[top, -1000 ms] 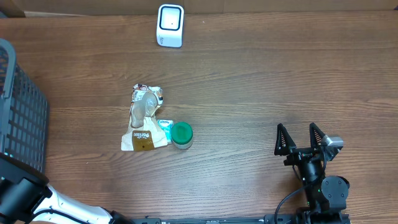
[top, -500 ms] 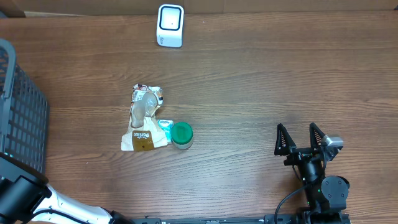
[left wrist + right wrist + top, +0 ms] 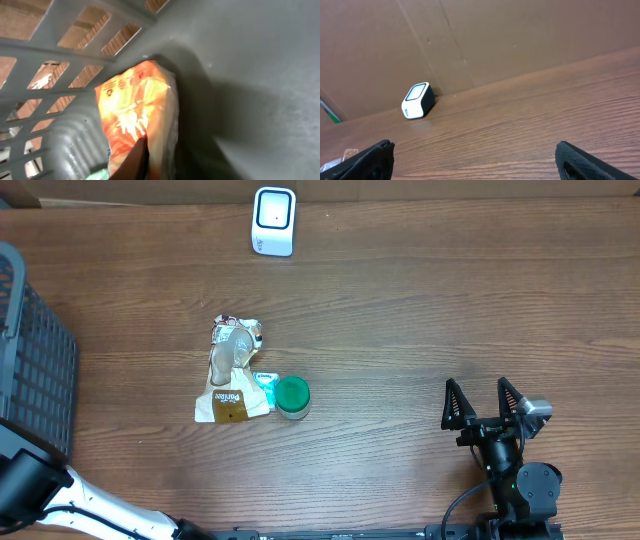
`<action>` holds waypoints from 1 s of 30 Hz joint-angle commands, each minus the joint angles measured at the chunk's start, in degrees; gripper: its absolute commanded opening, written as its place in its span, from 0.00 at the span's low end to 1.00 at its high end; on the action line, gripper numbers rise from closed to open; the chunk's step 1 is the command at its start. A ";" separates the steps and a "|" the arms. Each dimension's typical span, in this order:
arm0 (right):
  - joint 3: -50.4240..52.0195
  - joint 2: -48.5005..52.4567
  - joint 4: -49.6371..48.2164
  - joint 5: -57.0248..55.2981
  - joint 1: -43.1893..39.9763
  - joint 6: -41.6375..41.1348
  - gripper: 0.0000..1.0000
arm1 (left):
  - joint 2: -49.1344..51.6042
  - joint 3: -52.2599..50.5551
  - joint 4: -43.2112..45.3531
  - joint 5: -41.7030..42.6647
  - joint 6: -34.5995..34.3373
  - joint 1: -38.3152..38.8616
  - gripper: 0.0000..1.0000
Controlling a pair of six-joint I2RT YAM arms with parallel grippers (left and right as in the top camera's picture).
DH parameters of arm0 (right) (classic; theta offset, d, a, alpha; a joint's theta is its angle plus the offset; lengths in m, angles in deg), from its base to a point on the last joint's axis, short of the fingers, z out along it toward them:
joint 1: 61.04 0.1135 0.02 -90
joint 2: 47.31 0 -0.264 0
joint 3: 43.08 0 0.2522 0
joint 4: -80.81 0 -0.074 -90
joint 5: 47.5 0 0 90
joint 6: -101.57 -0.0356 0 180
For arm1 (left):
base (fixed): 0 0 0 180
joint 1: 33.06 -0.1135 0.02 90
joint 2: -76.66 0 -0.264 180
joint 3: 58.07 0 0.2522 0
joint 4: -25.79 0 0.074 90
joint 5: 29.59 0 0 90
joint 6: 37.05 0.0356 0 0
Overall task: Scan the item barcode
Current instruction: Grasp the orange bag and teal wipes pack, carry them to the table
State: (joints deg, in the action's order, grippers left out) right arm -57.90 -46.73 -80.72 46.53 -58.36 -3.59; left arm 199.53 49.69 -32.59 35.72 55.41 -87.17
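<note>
Inside the basket (image 3: 240, 75), the left gripper (image 3: 141, 161) is closed on the orange packet (image 3: 134, 105), whose long axis runs away from the fingers. The scanner (image 3: 273, 220) lies well apart, at the far edge of the table. The right gripper (image 3: 487, 402) is spread wide, empty.

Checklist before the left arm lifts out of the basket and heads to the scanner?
1. Left gripper shut on orange packet: ok.
2. Barcode faces outward: cannot tell.
3. Basket wall sits close to the packet, lift clearance: cannot tell.
4. Scanner has nothing in front of it: ok.
5. Right gripper open and far from the scanner: ok.
</note>
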 commanded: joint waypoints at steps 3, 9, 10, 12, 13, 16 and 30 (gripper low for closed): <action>0.59 -0.42 -0.31 -0.52 0.26 0.15 1.00 | -2.67 0.50 -4.22 1.36 -4.00 0.09 0.04; 0.59 -0.42 -0.31 -0.52 0.26 0.15 1.00 | -15.41 0.72 -6.12 1.40 -8.41 2.73 0.04; 0.59 -0.42 -0.31 -0.52 0.26 0.15 1.00 | -17.57 0.72 -6.03 1.40 -8.85 3.23 0.04; 0.59 -0.42 -0.31 -0.52 0.26 0.15 1.00 | -23.30 0.72 -5.46 1.68 -9.57 4.50 0.04; 0.59 -0.42 -0.31 -0.52 0.26 0.15 1.00 | -25.59 0.72 -5.38 1.86 -10.43 5.05 0.04; 0.59 -0.42 -0.31 -0.52 0.26 0.15 1.00 | -33.00 0.72 -5.33 4.15 -11.76 6.64 0.04; 0.59 -0.42 -0.31 -0.52 0.26 0.15 1.00 | -49.16 0.72 -10.88 19.37 -16.90 11.13 0.04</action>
State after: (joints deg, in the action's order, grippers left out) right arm -57.90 -46.73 -80.74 46.53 -58.36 -3.59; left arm 153.83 49.80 -43.60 46.63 41.11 -78.49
